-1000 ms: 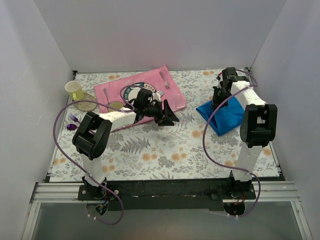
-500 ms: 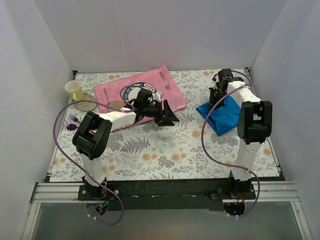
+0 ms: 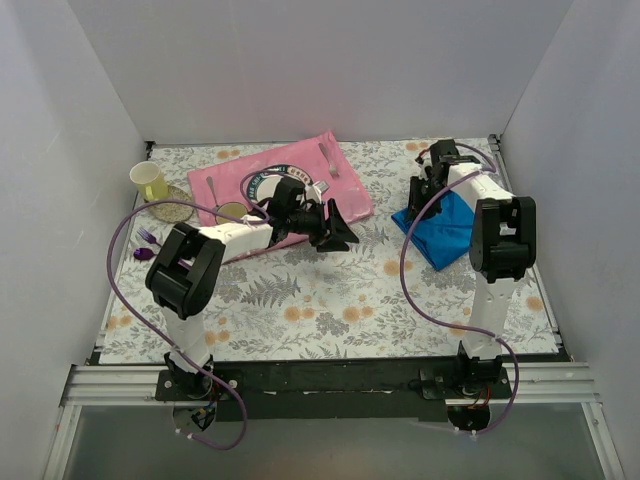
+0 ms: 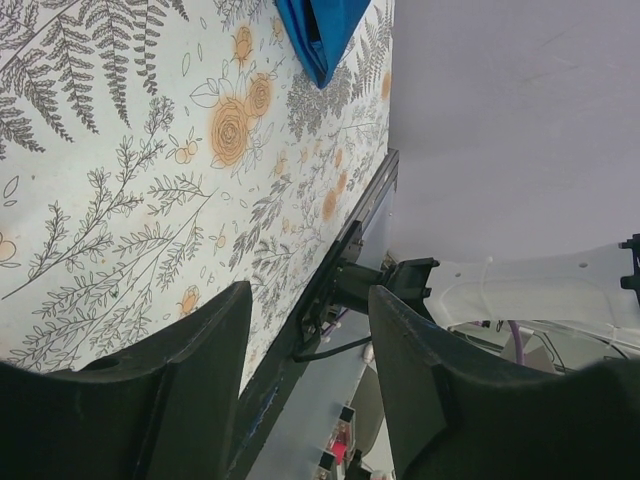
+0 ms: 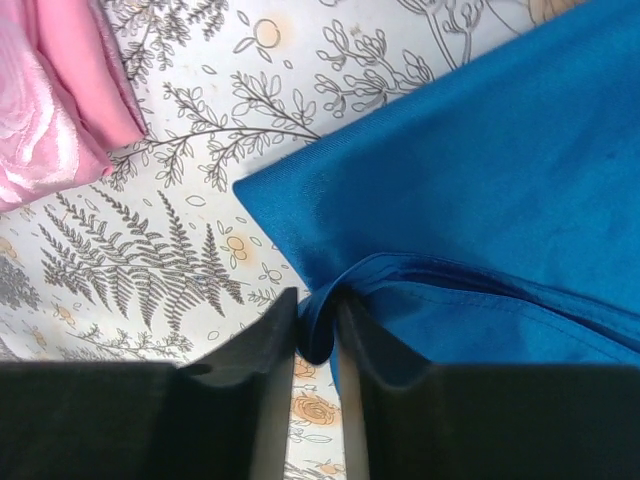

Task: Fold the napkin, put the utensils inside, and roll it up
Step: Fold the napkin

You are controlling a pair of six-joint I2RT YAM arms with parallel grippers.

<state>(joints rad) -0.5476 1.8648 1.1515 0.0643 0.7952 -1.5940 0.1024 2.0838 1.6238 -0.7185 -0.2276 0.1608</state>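
The napkin lies bunched by the counter's right edge, its long axis slanting near-left to far-right. The left end effector hangs mid-counter, wide and empty. The right end effector is nearer, at the far-left corner. Only its wrist view shows narrow jaws pinching a fold.

No legible text anywhere, ring of lettering around the plate emblem too small to read
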